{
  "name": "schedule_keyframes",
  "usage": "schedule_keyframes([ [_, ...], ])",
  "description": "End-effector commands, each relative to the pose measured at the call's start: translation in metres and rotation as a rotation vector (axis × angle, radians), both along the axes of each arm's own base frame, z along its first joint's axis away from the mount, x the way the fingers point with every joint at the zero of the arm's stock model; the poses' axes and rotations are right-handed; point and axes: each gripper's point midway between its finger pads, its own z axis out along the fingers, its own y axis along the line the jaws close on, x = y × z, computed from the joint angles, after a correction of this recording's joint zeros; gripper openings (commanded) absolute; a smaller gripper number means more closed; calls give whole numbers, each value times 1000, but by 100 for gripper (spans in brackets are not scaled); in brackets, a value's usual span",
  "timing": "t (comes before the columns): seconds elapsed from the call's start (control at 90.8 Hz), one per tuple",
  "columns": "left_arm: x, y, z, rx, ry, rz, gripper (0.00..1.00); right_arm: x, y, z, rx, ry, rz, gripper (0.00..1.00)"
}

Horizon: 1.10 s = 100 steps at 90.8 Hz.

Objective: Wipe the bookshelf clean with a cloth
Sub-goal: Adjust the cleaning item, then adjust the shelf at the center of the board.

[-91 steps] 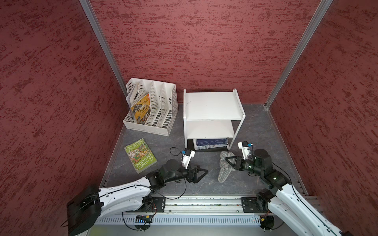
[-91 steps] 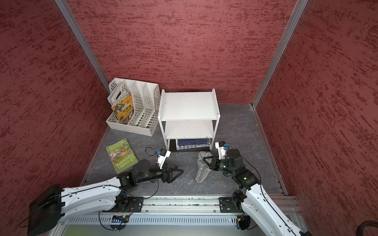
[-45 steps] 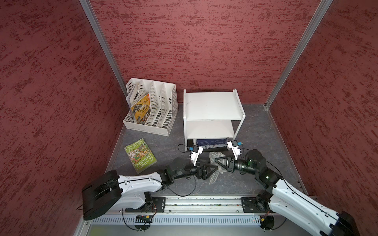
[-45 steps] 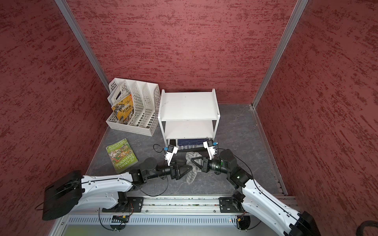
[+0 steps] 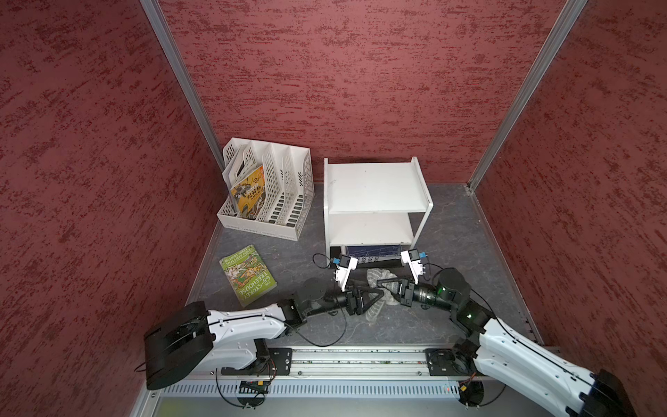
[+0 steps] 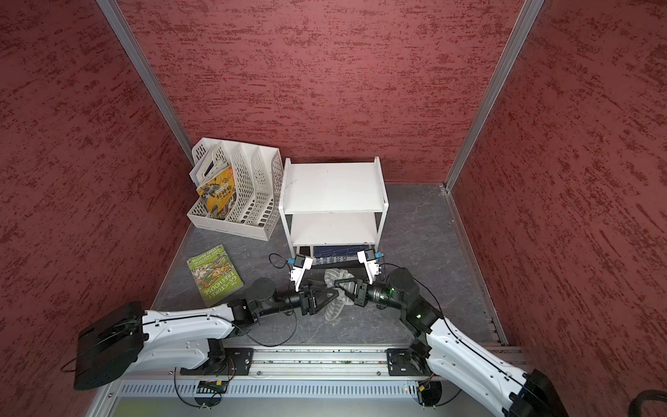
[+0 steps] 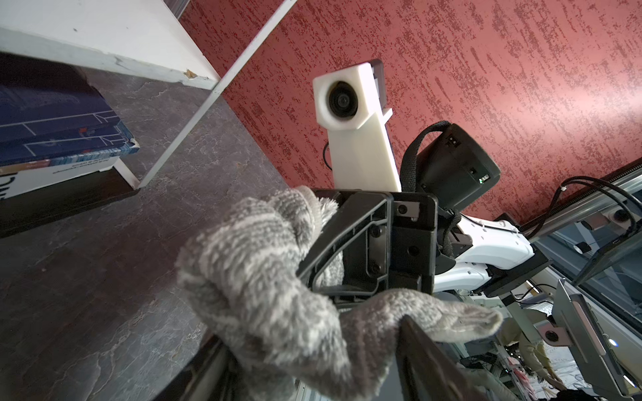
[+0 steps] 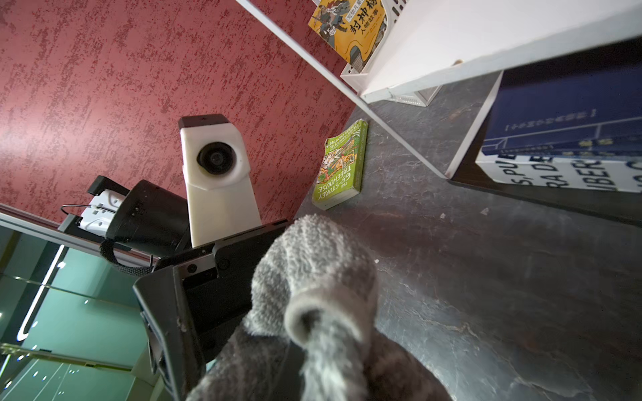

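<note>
The white bookshelf [image 5: 375, 187] [image 6: 332, 187] stands at the back of the dark floor. Just in front of it the grey-and-white cloth [image 5: 375, 310] [image 6: 332, 308] hangs bunched between the two arms. My right gripper [image 5: 379, 283] [image 6: 336, 283] is shut on the cloth [image 8: 312, 277], which hides its fingers in the right wrist view. My left gripper [image 5: 376, 293] [image 6: 334, 291] faces it tip to tip. Its jaws stand apart on either side of the cloth [image 7: 264, 270], one finger [image 7: 420, 350] touching the fabric. The shelf's leg and lower board [image 7: 104, 27] show in the left wrist view.
A white perforated file rack [image 5: 267, 195] holding a yellow book stands left of the shelf. A green paperback [image 5: 247, 276] lies on the floor at the left. A blue book [image 5: 375, 251] lies under the shelf's lowest board. Red walls close in three sides.
The left arm reached right to the cloth and its jaws narrowed around it. The right gripper carried the cloth left and closer to the shelf's front.
</note>
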Motion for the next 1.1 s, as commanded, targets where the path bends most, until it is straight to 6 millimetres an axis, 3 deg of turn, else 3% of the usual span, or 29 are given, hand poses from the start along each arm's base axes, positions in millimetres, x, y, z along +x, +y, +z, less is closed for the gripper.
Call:
schedule_keyframes([
  [0.0, -1, 2, 14, -40, -49, -8, 65, -7, 7, 15, 57, -36, 48, 0],
  [0.132, -1, 6, 16, -44, -57, -2, 50, -6, 9, 16, 66, -38, 47, 0],
  [0.298, 3, 21, 18, -57, -69, 30, 23, -4, 10, 15, 59, -38, 40, 4],
  [0.397, 5, 32, 19, -52, -84, 57, 11, -4, 10, 14, 48, -43, 39, 14],
  [0.518, 10, 53, 17, -37, -97, 113, 4, 2, 3, 8, -25, -49, -13, 29],
  [0.738, 29, 117, -1, 62, -65, 314, 0, 18, -55, 1, -240, -111, -309, 57],
  [0.926, 43, 186, -16, 214, -22, 563, 0, 29, -117, -1, -465, -130, -567, 60],
  [1.091, 47, 231, -15, 299, -7, 730, 0, 42, -151, 19, -537, -195, -739, 60],
])
